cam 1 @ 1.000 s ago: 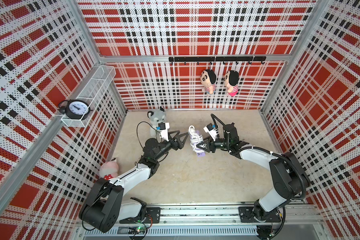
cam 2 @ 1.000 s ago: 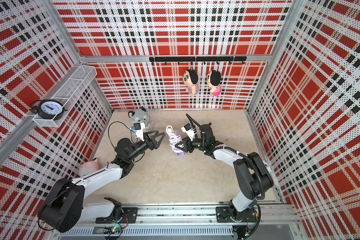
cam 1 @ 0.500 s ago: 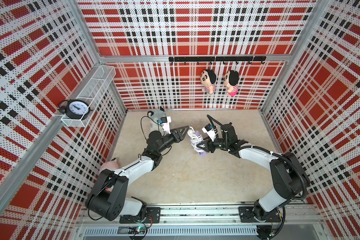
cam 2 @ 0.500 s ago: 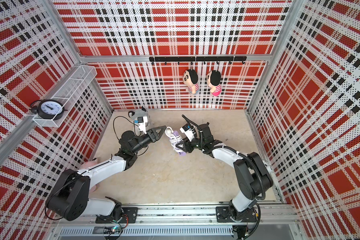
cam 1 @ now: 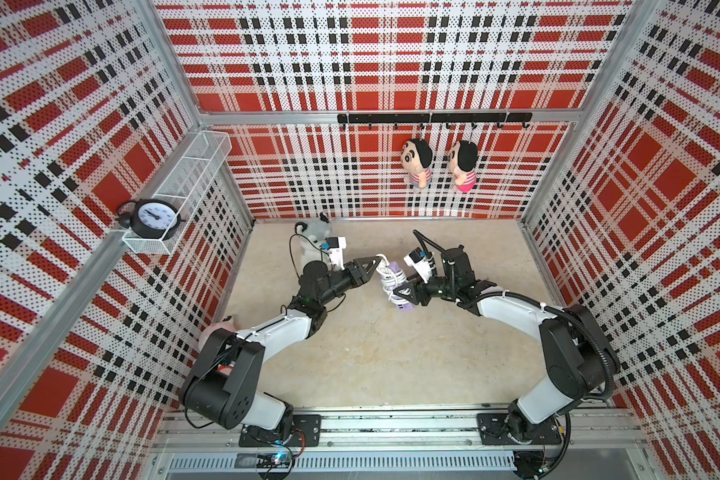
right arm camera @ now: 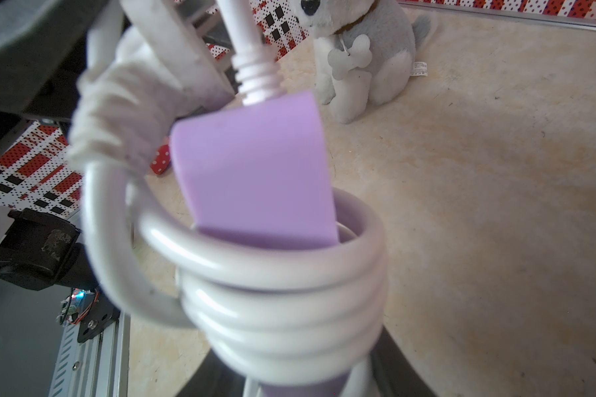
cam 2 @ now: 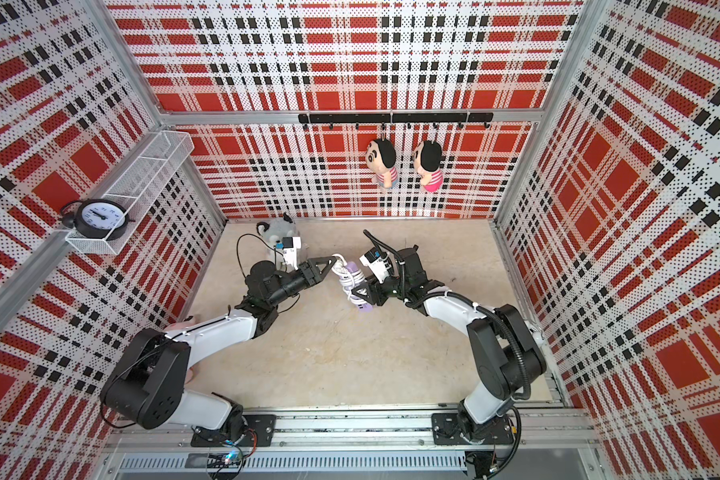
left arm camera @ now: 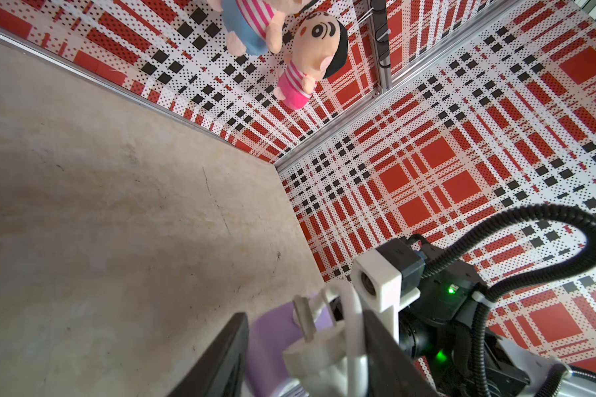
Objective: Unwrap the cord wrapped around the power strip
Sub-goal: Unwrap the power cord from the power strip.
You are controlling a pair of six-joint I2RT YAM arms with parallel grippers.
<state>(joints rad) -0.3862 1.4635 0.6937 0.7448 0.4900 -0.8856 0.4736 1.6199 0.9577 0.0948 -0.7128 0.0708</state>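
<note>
Glossy white cord [right arm camera: 283, 275] coils around the smooth lavender power strip [right arm camera: 255, 172].

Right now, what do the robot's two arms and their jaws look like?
Both the left arm and the right arm have white link shells between black joints, on black bases bolted to a silver rail. The jaws are black and triangular. Each wrist carries a white-housed camera. A ribbed black conduit runs along the right arm; a thin black cable loops at the left wrist.
</note>
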